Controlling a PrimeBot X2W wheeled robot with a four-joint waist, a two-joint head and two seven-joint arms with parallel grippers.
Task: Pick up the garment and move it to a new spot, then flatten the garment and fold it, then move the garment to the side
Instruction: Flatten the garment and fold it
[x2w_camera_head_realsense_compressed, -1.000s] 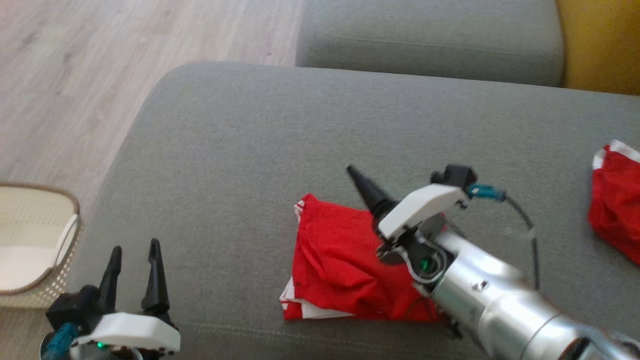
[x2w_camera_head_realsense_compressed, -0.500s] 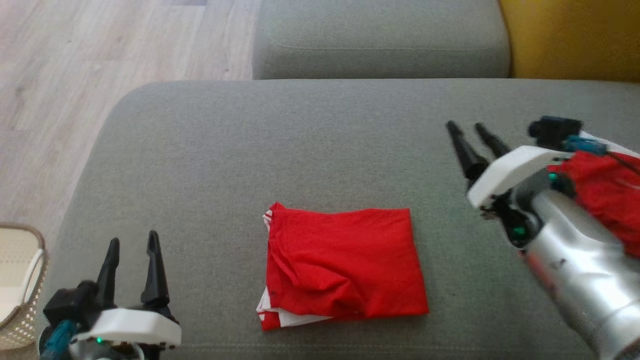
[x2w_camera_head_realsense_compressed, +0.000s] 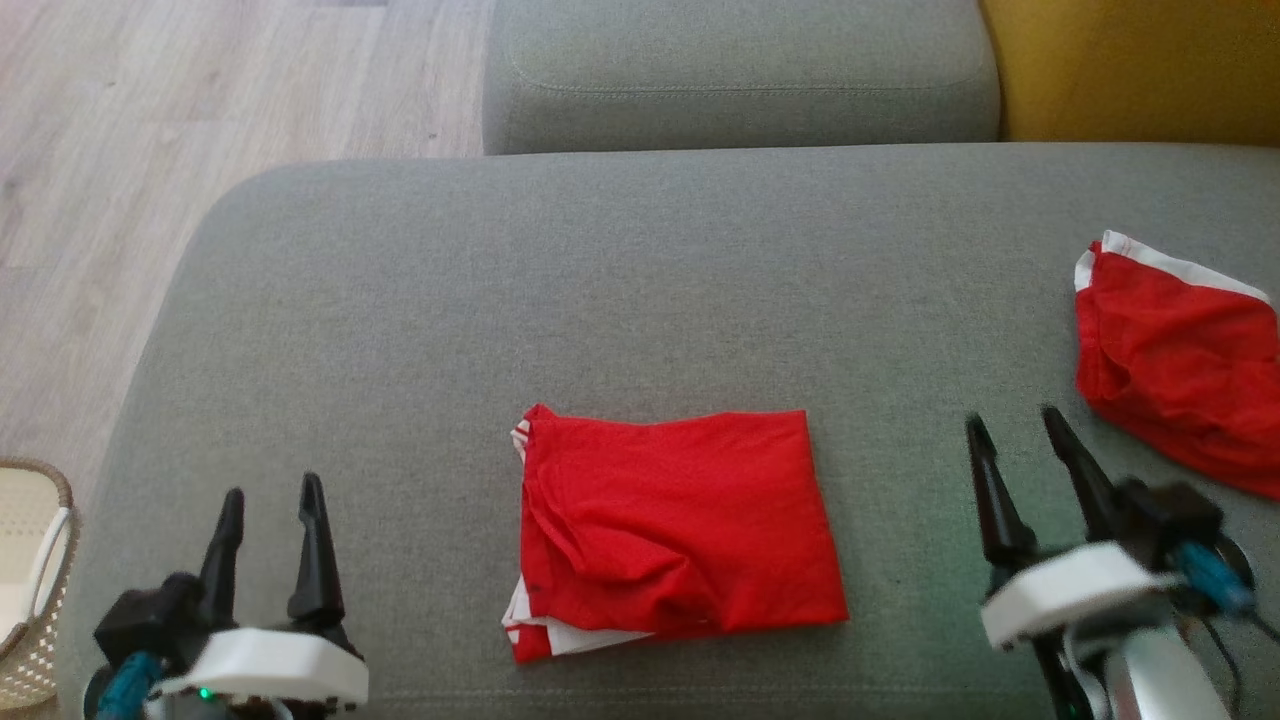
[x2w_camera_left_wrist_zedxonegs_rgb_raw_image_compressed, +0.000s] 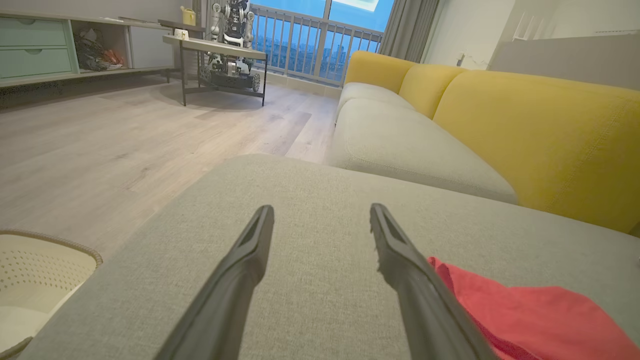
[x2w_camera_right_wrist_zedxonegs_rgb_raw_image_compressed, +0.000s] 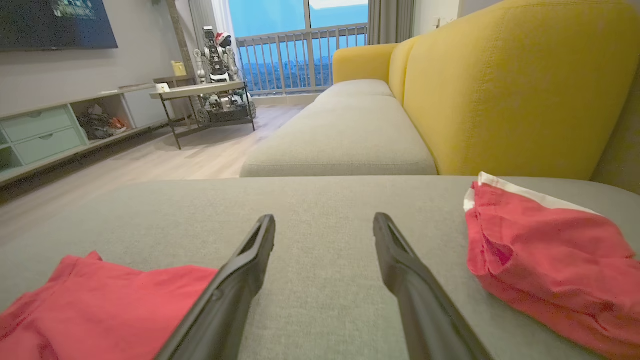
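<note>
Closest to you are 2 grippers, the left gripper (x2w_camera_head_realsense_compressed: 271, 488) and right gripper (x2w_camera_head_realsense_compressed: 1012, 416), both spread wide and holding nothing. Between them, 1 folded red garment (x2w_camera_head_realsense_compressed: 675, 535) lies on the gray cushion (x2w_camera_head_realsense_compressed: 600, 280). 1 basket (x2w_camera_head_realsense_compressed: 40, 560) sits at far left. Farther right there's 1 crumpled red garment (x2w_camera_head_realsense_compressed: 1180, 380).

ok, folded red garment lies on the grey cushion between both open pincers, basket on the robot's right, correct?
No: the head view shows the basket on the robot's left, beside the left pincer. The rest holds.
</note>
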